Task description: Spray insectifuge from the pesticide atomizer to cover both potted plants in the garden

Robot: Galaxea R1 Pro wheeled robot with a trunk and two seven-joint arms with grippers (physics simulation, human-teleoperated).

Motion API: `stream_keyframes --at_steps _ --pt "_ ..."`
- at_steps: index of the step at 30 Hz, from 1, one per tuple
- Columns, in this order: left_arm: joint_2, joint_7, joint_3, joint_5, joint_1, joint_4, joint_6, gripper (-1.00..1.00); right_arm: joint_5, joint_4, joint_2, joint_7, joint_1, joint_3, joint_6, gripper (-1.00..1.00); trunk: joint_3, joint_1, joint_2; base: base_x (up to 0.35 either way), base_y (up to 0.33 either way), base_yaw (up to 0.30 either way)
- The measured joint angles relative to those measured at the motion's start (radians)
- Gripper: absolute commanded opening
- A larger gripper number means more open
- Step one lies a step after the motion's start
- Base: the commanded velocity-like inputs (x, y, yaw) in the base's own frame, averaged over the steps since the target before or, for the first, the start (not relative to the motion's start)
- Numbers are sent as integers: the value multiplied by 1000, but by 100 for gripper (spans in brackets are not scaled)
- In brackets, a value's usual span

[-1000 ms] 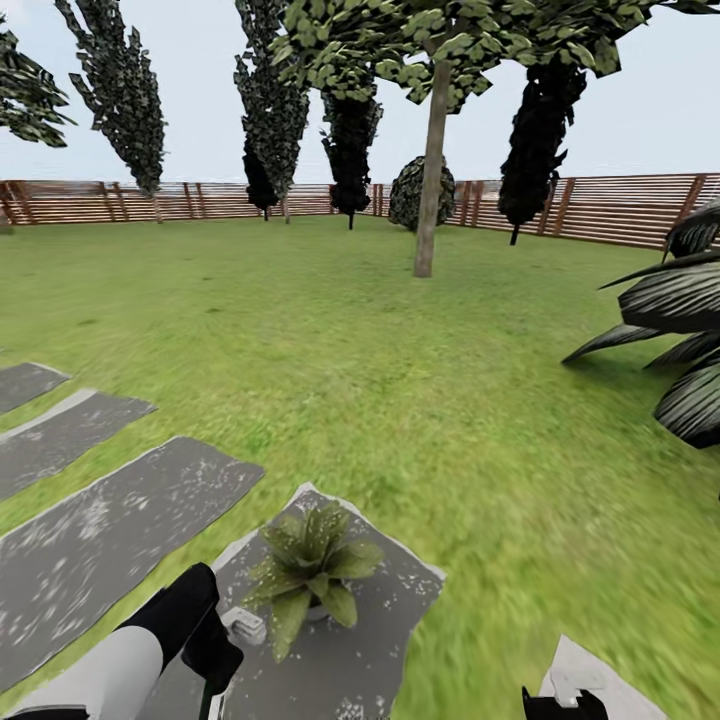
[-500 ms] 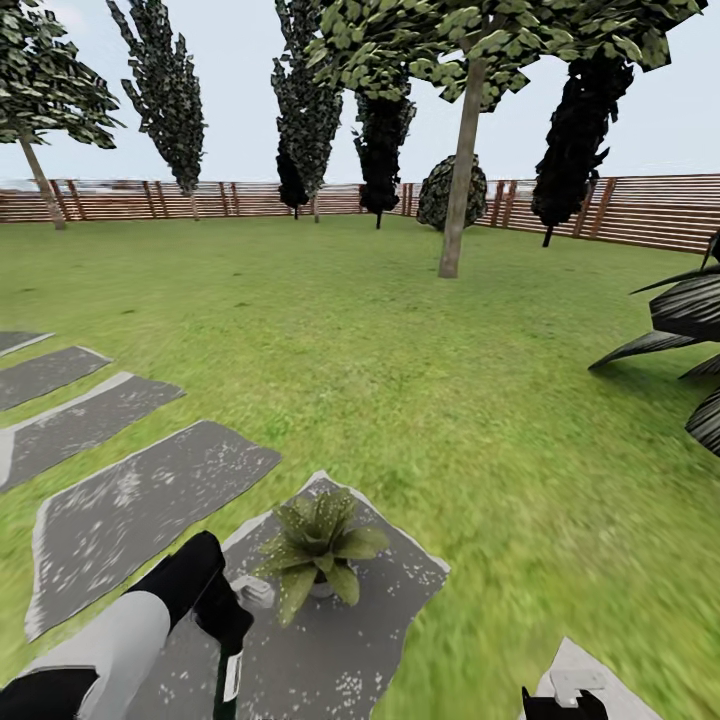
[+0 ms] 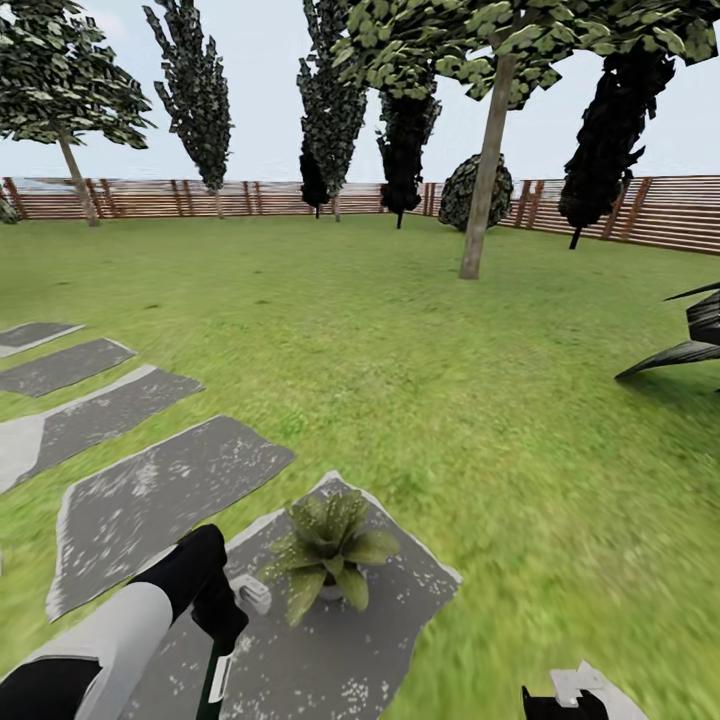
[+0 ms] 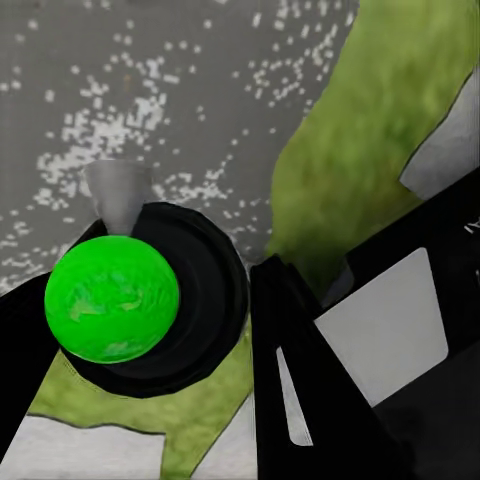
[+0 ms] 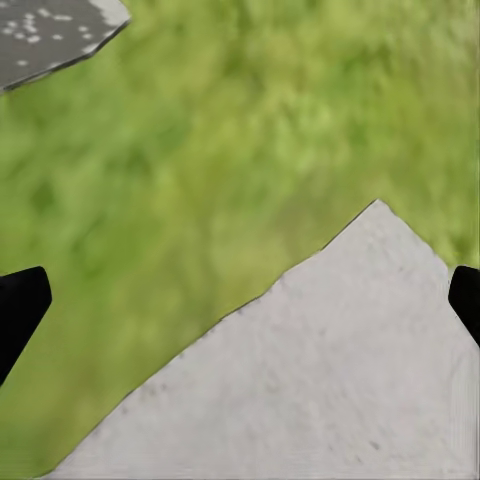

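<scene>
Green lawn [image 3: 420, 380] takes up most of the head view, ringed by a brown slatted fence [image 3: 250, 198] and dark trees [image 3: 196, 90]. The whole picture has slid compared with a second ago: trees, fence and the big dark spiky leaves [image 3: 690, 340] at the right edge all sit further right, and more of the grey speckled stepping stones [image 3: 150, 500] shows on the left. So that's the robot turning, not the garden moving.

What that means: the small potted plant with broad pointed green leaves in a round grey pot [image 3: 330, 550] stays low and central on its stone, basically where it was, so I'd say the robot is lining up on it for spraying.

The left gripper [image 3: 222, 620] sits just beside the plant, and it's in about the same place in shot as before. The slim dark green-black pesticide atomizer [image 4: 140, 300], bright green cap up, shows in the left wrist view with the black fingers [image 4: 300, 400] clamped around it, over stone and grass.

The right gripper [image 5: 240, 300] hangs over a pale slab [image 5: 320, 380] with its fingers spread wide, holding nothing. Second pot isn't visible here.
</scene>
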Motion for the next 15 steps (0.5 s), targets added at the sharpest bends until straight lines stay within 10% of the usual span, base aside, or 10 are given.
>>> stream_keyframes --at_steps 15 --pt "-6 2 -2 0 2 0 1 -100 0 0 0 0 0 0 -1 100 0 0 0 69 -262 165"
